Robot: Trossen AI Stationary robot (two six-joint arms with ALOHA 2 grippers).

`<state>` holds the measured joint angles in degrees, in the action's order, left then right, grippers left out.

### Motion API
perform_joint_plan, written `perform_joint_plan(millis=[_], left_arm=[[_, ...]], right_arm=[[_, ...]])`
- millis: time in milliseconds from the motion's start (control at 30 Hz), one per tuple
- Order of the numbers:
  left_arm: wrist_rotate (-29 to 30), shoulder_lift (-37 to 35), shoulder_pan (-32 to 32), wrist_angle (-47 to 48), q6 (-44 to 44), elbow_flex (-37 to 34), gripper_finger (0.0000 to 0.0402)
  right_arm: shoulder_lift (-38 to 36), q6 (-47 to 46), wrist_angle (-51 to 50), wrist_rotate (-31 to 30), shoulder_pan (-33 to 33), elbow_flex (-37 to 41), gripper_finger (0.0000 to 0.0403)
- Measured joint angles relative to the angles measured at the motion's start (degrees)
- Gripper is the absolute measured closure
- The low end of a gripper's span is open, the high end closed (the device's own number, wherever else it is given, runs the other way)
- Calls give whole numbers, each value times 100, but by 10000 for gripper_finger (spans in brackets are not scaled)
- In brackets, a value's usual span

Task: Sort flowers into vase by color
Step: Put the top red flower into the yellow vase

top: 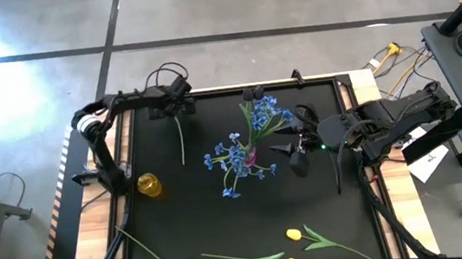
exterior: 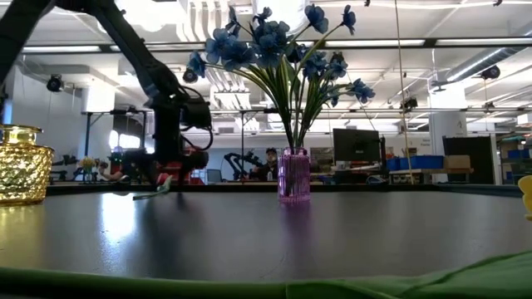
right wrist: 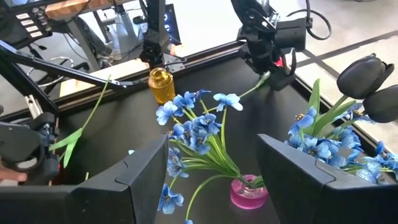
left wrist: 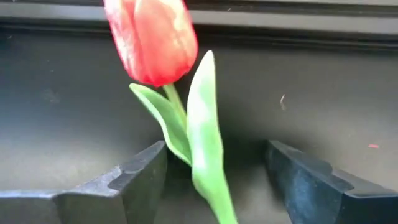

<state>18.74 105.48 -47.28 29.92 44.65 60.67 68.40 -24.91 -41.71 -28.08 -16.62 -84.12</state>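
At the bottom edge of the high view, nearest the camera side, two yellow fabric tulips (top: 292,236) lie flat on the black worktop (top: 326,197) with their long green stems (top: 237,257) trailing one toward the left, the other toward the lower right, not yet sorted. Further in, at the left centre of that view, a small amber ribbed glass vase (top: 149,185) stands empty, and near the middle a small pink glass vase (top: 250,157) already holds a bunch of blue-blossomed stems (top: 236,157). Just right of it the right end effector (top: 290,153) hovers with its fingers apart and holding nothing; more blue blossoms (right wrist: 323,146) and dark closed flower heads (right wrist: 364,74) show in the right part of its wrist view. Farthest off, in the upper left of the high view, the left end effector (top: 178,108) sits low over a red tulip (left wrist: 152,37); in its wrist view the fingers stand wide apart on either side of the green stem and leaf (left wrist: 202,143), without touching it. The step in hand looks like the red tulip at that far edge, either just set down or about to be picked up. If picked up, the next move calls for closing squarely on the thin stem, lifting it clear and carrying it to a vase kept for its colour. No brand, label or writing can be read in any view
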Motion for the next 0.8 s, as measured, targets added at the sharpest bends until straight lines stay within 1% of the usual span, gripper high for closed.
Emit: perform_joint_plan(millis=[100, 200, 400, 533, 600, 700, 800], left_arm=[[11, 100, -12, 6, 47, 126, 157], [30, 108, -14, -36, 188, 159, 195], [-172, 78, -126, -85, 318, 89, 312], [-386, -38, -91, -74, 144, 44, 384], [-463, -173, -6, -7, 77, 19, 394], [-520, -546, 168, -98, -152, 19, 386], [-476, -1062, 393, -165, -407, 2, 386]], right_arm=[[0, 2, -4, 1, 0, 0, 170], [0, 66, -7, 0, 0, 0, 170], [0, 149, -5, -2, 2, 0, 170], [0, 142, -4, 0, 0, 0, 170], [0, 140, -2, 0, 0, 0, 170], [-2, 139, -3, 0, 0, 0, 170], [-2, 144, -4, 0, 0, 0, 170]])
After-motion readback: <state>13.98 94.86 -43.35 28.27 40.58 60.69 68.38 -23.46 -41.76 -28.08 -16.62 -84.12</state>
